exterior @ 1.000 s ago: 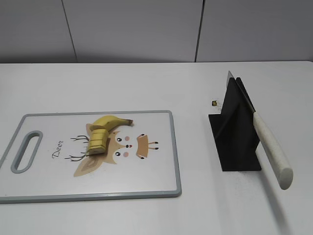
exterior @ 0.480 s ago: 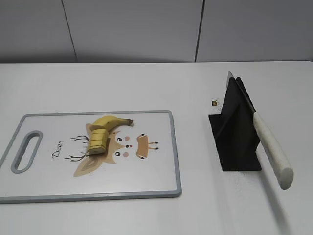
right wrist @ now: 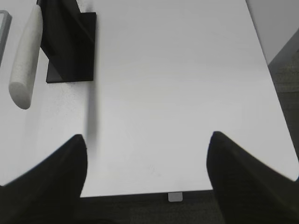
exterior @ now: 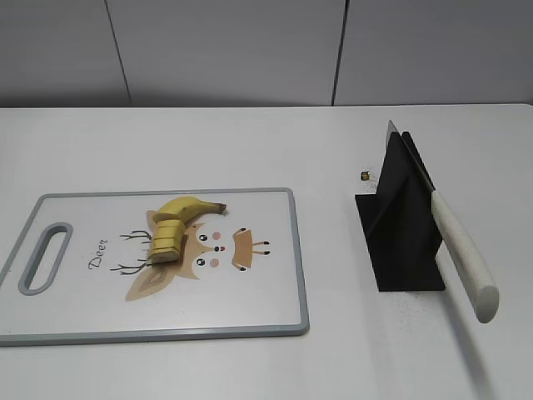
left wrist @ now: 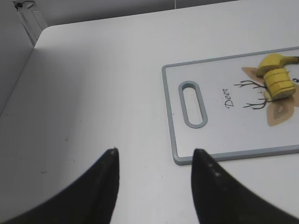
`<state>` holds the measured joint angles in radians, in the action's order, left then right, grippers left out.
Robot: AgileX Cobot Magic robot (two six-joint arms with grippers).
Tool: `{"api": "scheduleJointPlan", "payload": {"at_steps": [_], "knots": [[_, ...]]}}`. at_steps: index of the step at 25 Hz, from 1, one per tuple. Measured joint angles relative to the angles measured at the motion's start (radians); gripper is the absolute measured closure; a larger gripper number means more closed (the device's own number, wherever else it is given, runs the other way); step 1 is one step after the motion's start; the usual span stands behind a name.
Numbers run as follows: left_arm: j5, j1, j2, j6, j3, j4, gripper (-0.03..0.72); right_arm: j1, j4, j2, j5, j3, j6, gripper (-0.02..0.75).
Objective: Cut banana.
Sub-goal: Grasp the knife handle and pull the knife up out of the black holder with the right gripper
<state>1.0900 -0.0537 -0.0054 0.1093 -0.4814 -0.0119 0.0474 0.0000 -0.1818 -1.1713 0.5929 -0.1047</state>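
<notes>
Yellow banana (exterior: 177, 223) is lying on your cutting board (exterior: 250, 308), its lower end already sliced into several pieces, the stem half looking whole. The knife (exterior: 454, 242) is resting in its black stand (exterior: 400, 242) on the bench (exterior: 250, 142). Your left pincer (left wrist: 154, 161) and right pincer (right wrist: 147, 149) are both hanging wide apart, gripping nothing. Judging by this, cutting looks largely done.

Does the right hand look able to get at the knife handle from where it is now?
Probably yes. The right hand is open over bare table, and the knife handle juts free of the black holder with nothing between them.
</notes>
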Motion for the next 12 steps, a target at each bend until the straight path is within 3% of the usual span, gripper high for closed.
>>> {"api": "scheduleJointPlan", "payload": {"at_steps": [12], "knots": [[0.0,0.0,0.0,0.0,0.0,0.0,0.196,0.0,0.105,-0.333,-0.042,0.137,0.075,0.143]]}}
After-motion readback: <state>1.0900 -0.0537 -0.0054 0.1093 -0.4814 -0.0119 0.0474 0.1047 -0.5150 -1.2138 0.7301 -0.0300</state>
